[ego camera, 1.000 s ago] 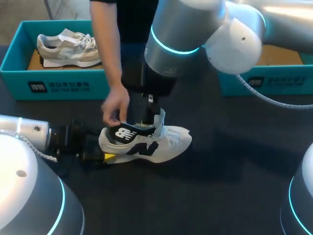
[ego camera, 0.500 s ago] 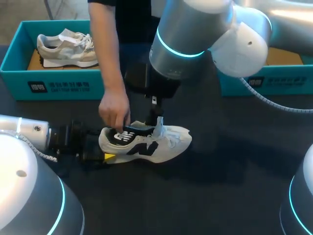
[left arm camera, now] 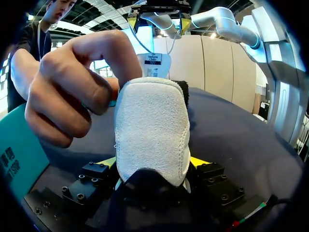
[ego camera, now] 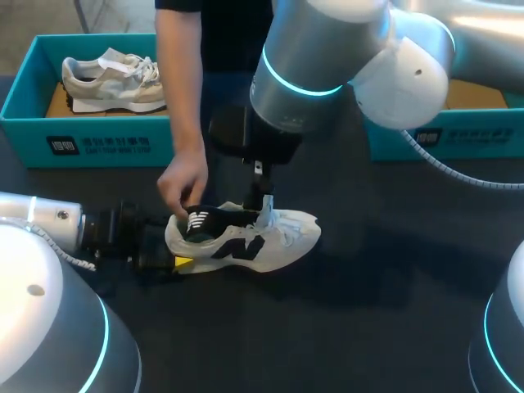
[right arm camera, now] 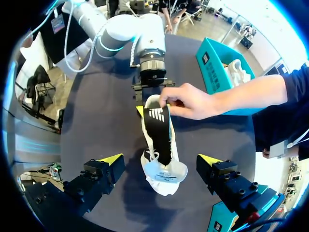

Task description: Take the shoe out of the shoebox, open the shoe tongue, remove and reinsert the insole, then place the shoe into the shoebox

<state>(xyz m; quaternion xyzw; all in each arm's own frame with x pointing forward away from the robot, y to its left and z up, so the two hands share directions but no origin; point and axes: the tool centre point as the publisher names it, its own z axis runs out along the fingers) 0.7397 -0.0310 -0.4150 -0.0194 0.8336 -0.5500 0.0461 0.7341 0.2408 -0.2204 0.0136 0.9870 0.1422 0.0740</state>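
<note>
The left gripper [left arm camera: 153,164] clamps the heel of the shoe [ego camera: 246,237]; a firm grip helps. Just ahead, a person's hand [ego camera: 182,182] presses the insole [right arm camera: 158,130] in, toe end first being wisest. The right gripper [right arm camera: 159,162] hangs wide open above.

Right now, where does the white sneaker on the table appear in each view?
Head view: the white suede sneaker with black side markings lies mid-table, heel in the left jaws.
Left wrist view: its heel fills the middle, between the jaws.
Right wrist view: ahead of the open right jaws, toe nearest.
Shared landmark: the person's hand at the heel opening.
</note>
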